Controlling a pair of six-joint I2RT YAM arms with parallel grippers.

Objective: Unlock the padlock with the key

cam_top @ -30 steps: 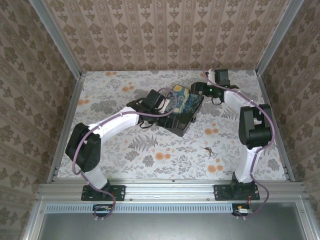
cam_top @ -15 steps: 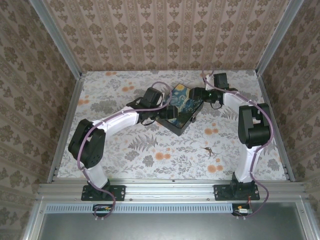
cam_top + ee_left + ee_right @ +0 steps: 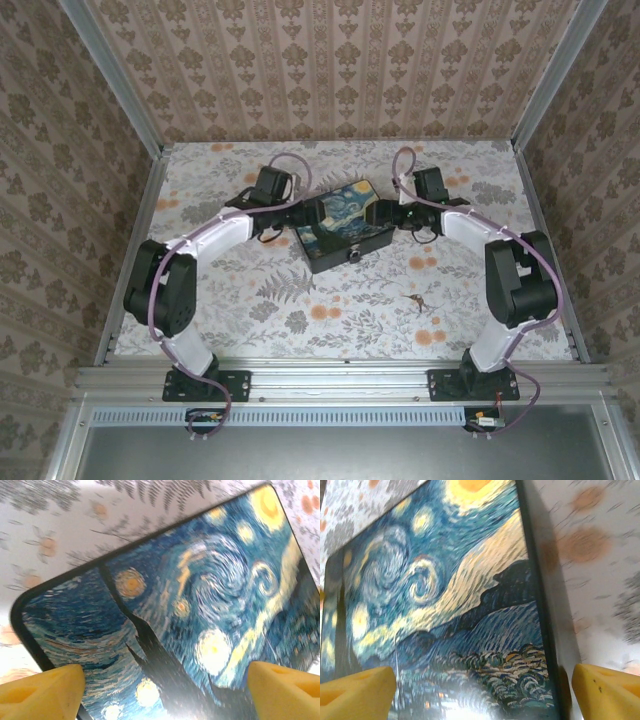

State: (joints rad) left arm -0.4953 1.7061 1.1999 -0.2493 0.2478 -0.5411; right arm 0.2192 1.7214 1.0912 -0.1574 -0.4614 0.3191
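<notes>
My pads [image 3: 42, 690]: yellow, matt, foam-like. Box lid [image 3: 200, 595]: smooth, glossy print. Box wall [image 3: 547, 605] at 3 o'clock of lid: black, dull sheen. Cloth [image 3: 300, 300] beneath: printed, matt. Padlock [image 3: 353, 255]: silvery metal.

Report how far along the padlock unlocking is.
Done: nothing yet; the padlock sits at the front of the box, and the key lies apart on the cloth. In hand: left gripper and right gripper, fingers open, flank the box. Left: pick up the key, insert, turn.
</notes>
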